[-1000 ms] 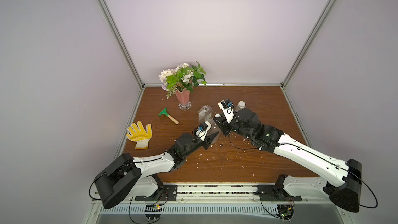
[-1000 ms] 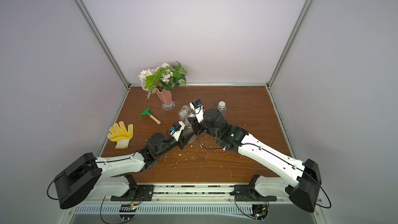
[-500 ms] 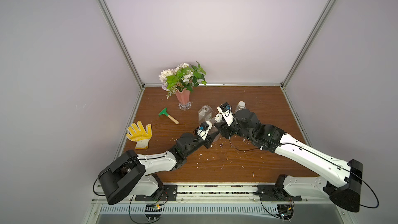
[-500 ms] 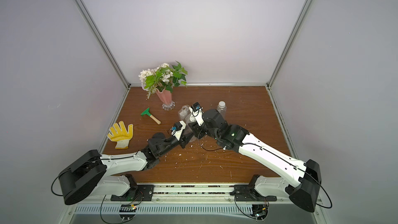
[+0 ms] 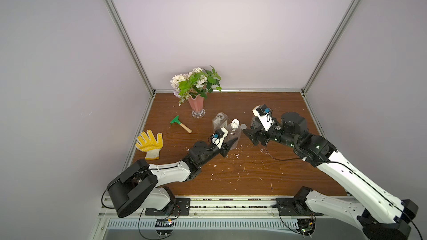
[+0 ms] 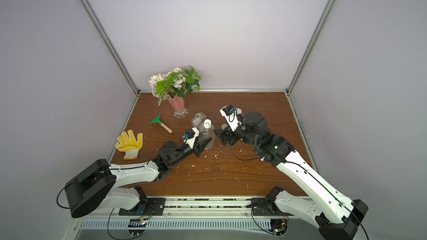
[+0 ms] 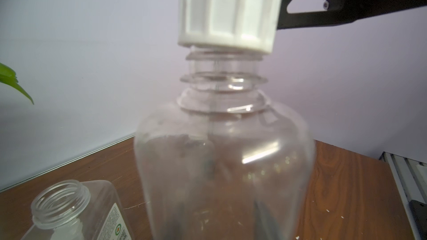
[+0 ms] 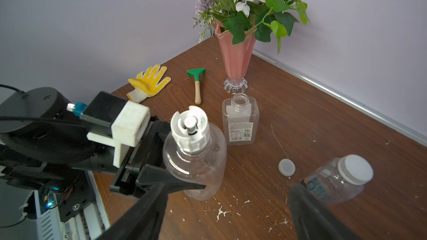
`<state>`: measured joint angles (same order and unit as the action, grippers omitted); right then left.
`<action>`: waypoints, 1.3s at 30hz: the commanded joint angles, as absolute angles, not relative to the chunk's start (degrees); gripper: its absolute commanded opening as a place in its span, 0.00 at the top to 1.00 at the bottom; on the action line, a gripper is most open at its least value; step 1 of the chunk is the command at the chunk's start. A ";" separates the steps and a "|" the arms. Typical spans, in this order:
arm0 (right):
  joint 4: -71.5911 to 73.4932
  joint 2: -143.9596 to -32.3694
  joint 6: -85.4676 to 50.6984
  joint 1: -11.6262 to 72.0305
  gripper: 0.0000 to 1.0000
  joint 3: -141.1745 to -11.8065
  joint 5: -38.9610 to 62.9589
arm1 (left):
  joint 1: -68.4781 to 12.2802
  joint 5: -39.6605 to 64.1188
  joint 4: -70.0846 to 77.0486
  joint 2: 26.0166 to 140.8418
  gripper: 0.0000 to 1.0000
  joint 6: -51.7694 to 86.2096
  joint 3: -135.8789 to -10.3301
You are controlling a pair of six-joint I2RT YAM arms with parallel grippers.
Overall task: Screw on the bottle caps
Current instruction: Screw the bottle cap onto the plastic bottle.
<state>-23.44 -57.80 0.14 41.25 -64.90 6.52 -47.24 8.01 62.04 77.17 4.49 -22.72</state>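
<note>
Cap [image 5: 235, 123] on the bottle [image 5: 233, 135]!
Your left gripper [image 5: 231, 144] pinches the bottle low down; your right gripper [image 5: 250, 136] hangs spread wide just beside the cap.

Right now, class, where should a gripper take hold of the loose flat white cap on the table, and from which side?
Likely pinch the loose cap across its round rim, straight down from above: it lies flat and low on the table, clear of the square bottle, so only the rim offers opposing sides.
</note>
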 commanded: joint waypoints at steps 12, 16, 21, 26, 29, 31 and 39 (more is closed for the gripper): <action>-19.72 -56.86 26.22 38.58 0.13 -67.49 37.41 | -47.14 32.37 64.63 73.93 0.59 4.90 -24.16; -19.79 -58.53 28.19 38.75 0.21 -67.43 40.26 | -47.11 33.55 64.69 74.15 0.59 5.09 -24.59; -18.60 -59.28 28.11 38.74 0.38 -66.55 40.76 | -47.11 33.81 64.69 74.36 0.59 5.24 -24.79; -18.92 -59.78 27.73 38.71 0.51 -66.02 40.01 | -47.16 33.21 64.69 74.61 0.59 5.19 -24.79; -19.63 -60.18 27.67 38.69 0.51 -65.77 39.19 | -47.17 33.08 64.66 74.58 0.59 5.19 -24.79; -19.63 -60.19 27.47 38.75 0.51 -65.49 38.87 | -47.16 32.93 64.68 74.54 0.59 5.20 -24.79; -19.19 -60.40 25.91 38.72 0.61 -64.37 38.65 | -47.16 32.32 64.67 74.53 0.59 5.32 -24.80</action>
